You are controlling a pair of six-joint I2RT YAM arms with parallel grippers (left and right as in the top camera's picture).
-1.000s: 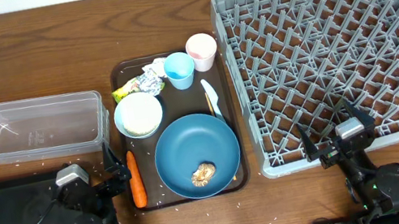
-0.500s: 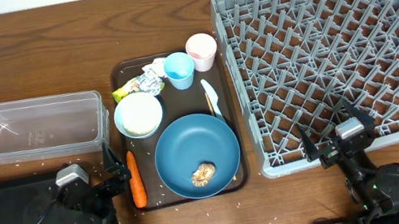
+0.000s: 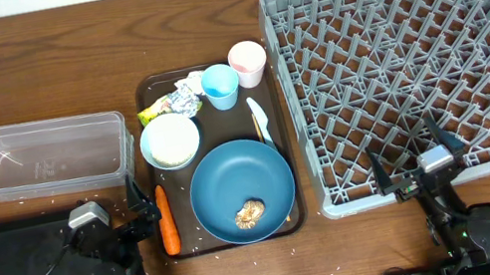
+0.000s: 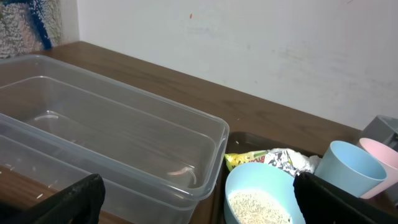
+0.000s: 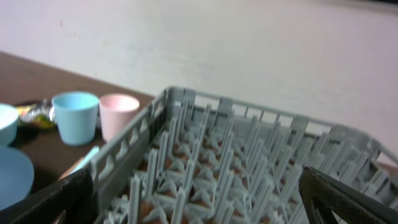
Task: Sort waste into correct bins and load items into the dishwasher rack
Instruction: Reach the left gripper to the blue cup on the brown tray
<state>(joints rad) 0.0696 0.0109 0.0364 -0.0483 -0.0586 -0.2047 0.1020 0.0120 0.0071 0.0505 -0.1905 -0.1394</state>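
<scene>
Hovering with fingers apart, left tool (image 3: 117, 224) and right tool (image 3: 414, 160) grip nothing; wrapper (image 3: 172, 101) print unreadable.

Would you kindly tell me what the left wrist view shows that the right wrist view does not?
Only the left wrist view shows the clear tub and the rice. Only the right wrist view shows the pegs of the rack and the knife. Both show the blue cup, the pink cup and the wrapper.
</scene>
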